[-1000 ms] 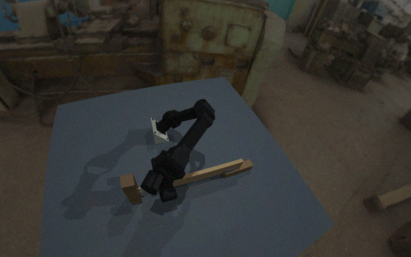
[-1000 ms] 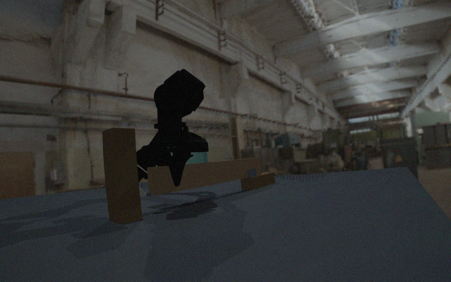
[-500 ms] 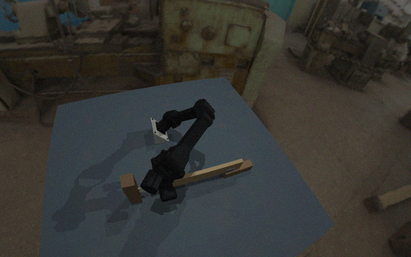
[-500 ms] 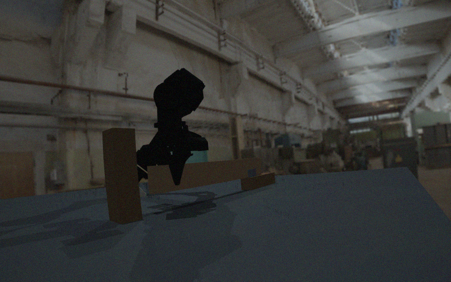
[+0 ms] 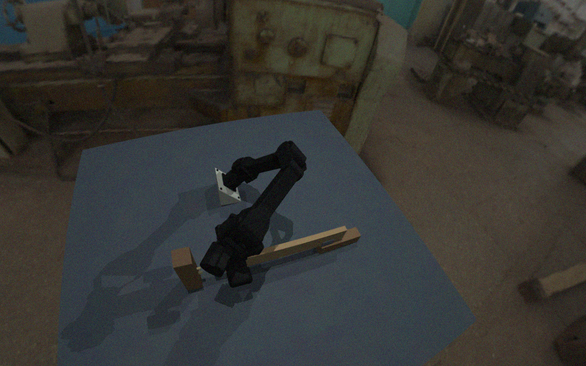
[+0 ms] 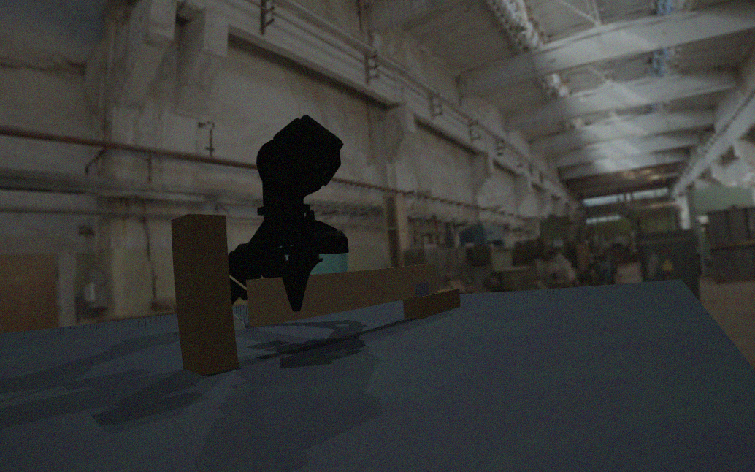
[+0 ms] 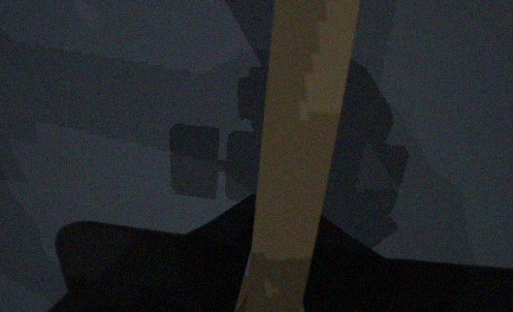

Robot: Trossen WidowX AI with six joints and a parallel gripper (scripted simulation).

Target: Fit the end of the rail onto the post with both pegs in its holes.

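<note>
The long wooden rail [image 5: 297, 246] [image 6: 356, 292] [image 7: 299, 145] has its far end in the bracket on the low footboard block [image 5: 343, 241] [image 6: 431, 303]. Its near end is lifted off the table and the rail hangs roughly level. The short wooden post [image 5: 186, 269] [image 6: 203, 293] stands upright at the left. A narrow gap shows between the post and the rail's end, and a pale peg [image 6: 238, 283] [image 5: 199, 271] shows in that gap. My gripper [image 5: 228, 269] [image 6: 295, 296] [image 7: 274, 204] is shut on the rail close to its near end, gripping it from above.
The blue table [image 5: 377, 296] [image 6: 544, 364] carries the arm's white base plate [image 5: 228, 193] behind the rail. The table's edges lie far from the parts. A loose plank [image 5: 572, 273] lies on the floor to the right.
</note>
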